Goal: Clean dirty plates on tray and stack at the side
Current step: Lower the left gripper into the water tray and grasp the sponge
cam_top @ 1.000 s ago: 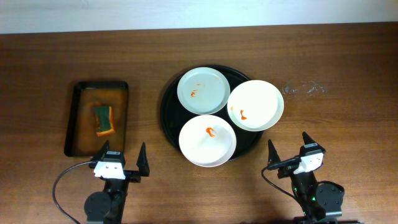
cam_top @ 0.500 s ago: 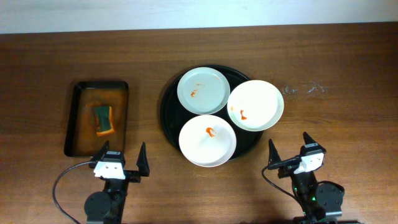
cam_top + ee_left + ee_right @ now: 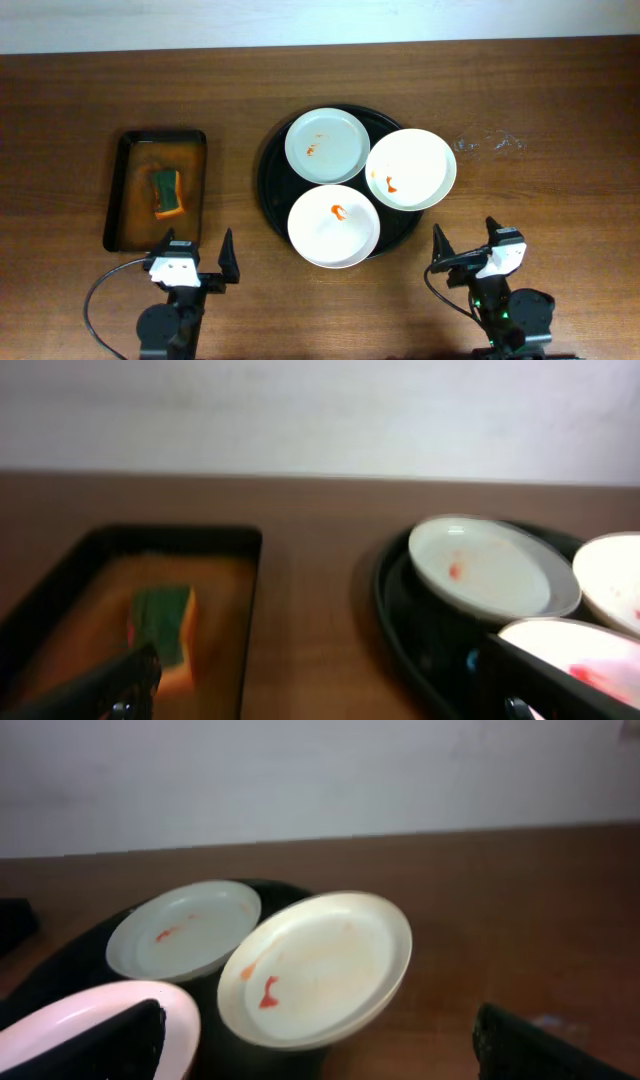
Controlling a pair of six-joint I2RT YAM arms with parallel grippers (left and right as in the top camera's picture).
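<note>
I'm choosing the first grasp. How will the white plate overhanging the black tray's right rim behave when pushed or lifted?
The white plate looks rigid and shallow, so it probably lifts without flexing. Perched across the tray rim, it may rock or slide if pushed. Its smooth surface with sauce smear could be slippery.

Low along the bottom edge of the overhead view: left gripper (image 3: 200, 245) at lower left, right gripper (image 3: 464, 236) at lower right. Both with jaws spread wide (dark fingertips pointing toward the frame's top), wrists level.
</note>
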